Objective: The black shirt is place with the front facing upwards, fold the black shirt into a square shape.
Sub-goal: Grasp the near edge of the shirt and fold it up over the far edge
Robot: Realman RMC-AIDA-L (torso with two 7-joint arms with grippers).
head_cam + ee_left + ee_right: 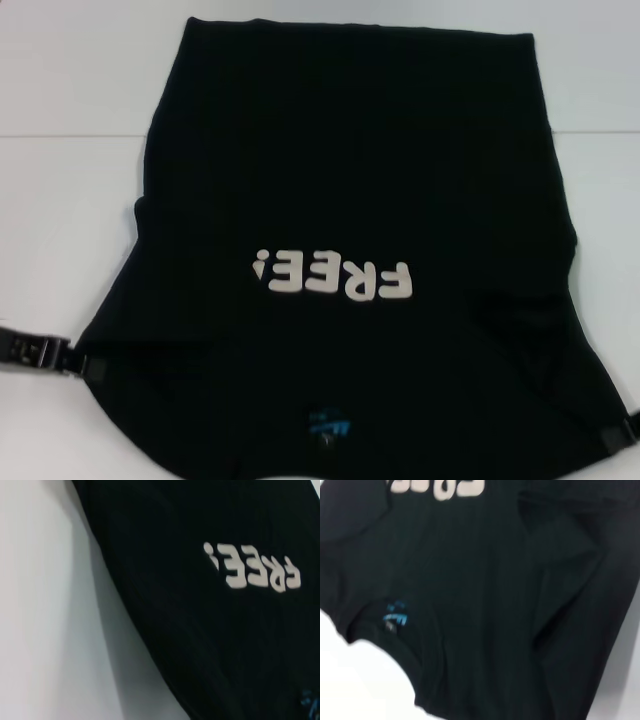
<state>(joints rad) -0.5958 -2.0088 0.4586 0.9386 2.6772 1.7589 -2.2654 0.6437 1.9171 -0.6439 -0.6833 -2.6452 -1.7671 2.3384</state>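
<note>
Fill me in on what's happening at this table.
A two-armed robot is folding the black shirt, which lies front up on the white table with its "FREE!" lettering showing and the blue neck label toward the robot. Both sleeves look tucked inward already. The left end effector sits at the shirt's near left edge, the right end effector at its near right edge. The shirt is not yet a square.

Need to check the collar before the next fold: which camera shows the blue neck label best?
The right wrist view: the blue neck label sits well inside the frame, on the black shirt. The head view shows it small, near the shirt's near edge. The left wrist view catches only a sliver at the frame's corner.
</note>
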